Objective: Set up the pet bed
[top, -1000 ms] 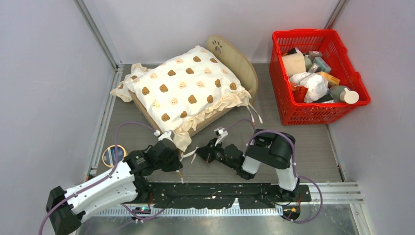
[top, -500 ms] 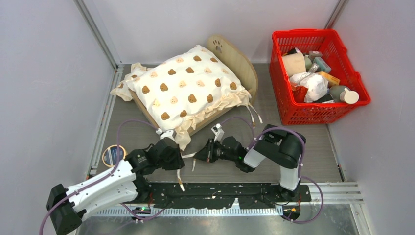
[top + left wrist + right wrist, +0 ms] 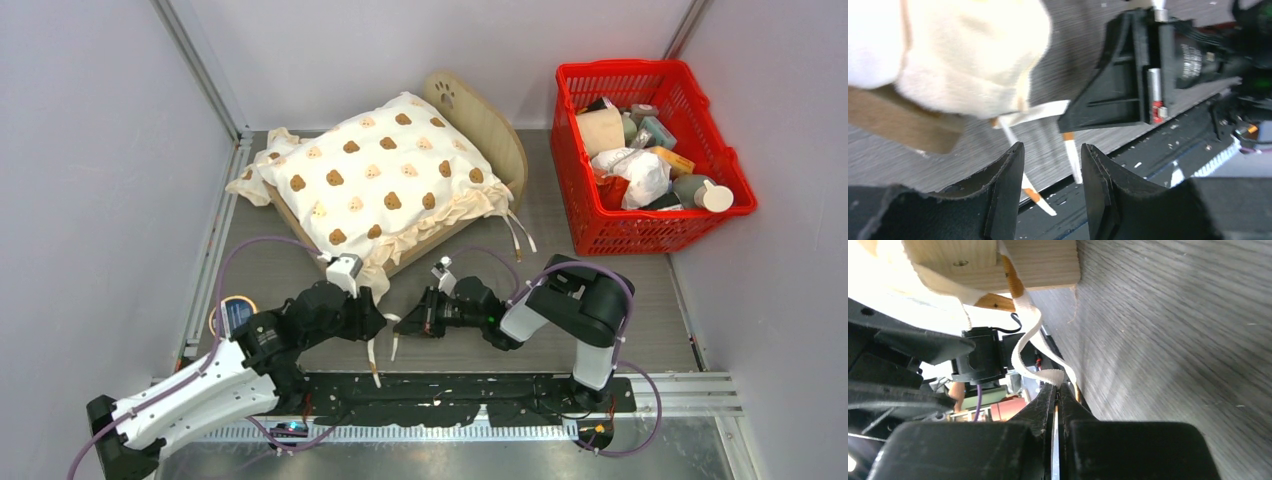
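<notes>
The pet bed [image 3: 492, 135] stood on the worktop [image 3: 640, 290] under its cushion [image 3: 380, 175], and tying seemed in hand: the right pincer [image 3: 1056, 388] was closed on the ribbon [image 3: 1031, 330], while the left pincer [image 3: 1053, 150] was open and empty, probably needing next to catch the other strand [image 3: 1072, 157].

from here the pet bed [image 3: 492, 135] reads as pale bare wood, matt, and the right wrist view shows its grain close up. the cushion [image 3: 380, 175] on it is soft cream cloth, printed, ruffled at the edges. the tie [image 3: 1034, 335] is flat woven tape with a fine ribbed weave. the worktop [image 3: 660, 275] is a matt grey wood-grain surface. the basket [image 3: 640, 238] is glossy red plastic. on the left gripper [image 3: 1053, 150] the jaws are matt black, rubbery-looking, rough along their edges.
</notes>
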Tool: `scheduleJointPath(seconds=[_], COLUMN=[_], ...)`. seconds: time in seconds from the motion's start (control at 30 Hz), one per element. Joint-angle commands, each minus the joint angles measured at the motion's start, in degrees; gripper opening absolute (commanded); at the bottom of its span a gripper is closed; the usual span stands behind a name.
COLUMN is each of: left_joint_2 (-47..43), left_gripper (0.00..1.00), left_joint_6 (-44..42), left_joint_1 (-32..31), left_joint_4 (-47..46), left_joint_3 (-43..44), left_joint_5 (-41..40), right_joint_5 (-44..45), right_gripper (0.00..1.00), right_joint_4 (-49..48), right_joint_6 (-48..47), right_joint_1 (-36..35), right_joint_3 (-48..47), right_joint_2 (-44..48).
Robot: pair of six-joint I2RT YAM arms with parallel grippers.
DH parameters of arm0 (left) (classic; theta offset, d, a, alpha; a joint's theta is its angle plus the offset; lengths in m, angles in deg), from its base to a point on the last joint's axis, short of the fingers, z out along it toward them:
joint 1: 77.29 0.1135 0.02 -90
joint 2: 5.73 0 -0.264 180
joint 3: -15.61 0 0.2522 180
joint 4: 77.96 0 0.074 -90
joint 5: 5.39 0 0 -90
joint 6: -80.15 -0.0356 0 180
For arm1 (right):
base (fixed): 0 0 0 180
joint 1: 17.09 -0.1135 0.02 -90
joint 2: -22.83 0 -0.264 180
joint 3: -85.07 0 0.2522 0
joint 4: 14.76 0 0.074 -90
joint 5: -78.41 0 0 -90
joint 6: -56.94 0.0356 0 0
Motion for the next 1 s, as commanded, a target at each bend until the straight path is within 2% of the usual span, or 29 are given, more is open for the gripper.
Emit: scheduleJointPath(seconds=[0.0,0.4,0.67,0.77,0.87,0.9,0.97], left_joint_2=[-0.58,9.25,11.79,13.82,15.31,15.31,14.59], left_gripper=[0.49,0.49,0.48,0.36,0.06,0.0,0.0], left_joint_6=[-4.33,0.91,2.61,2.84,2.8,2.99,3.26], left_joint_1=[-3.5,-15.04,-17.11,-17.65,-17.9,-17.91,-17.89], left_joint_4=[-7.11,-8.52,-7.85,-7.86,-7.21,-7.08,-7.18], left_joint_3=[-0.98,-1.33,-1.48,-1.01,-0.53,-0.41,-0.25], left_joint_5=[2.0,-0.46,-2.02,-1.72,-1.72,-2.08,-2.81], right_joint_5=[-1.46,0.79,1.91,2.08,2.25,2.35,2.48], right_gripper=[0.05,0.05,0.05,0.05,0.05,0.05,0.06], right_joint_4=[-8.23,-12.64,-12.43,-13.74,-15.36,-15.54,-15.98], right_joint_6=[6.94,11.11,11.32,12.15,12.71,12.66,12.42], right_joint_1=[0.31,0.39,0.4,0.39,0.4,0.4,0.39], right_joint_3=[0.33,2.0,2.62,3.09,3.67,3.9,4.39], right_joint_2=[-1.37,-2.59,-1.98,-2.19,-2.49,-2.51,-2.41])
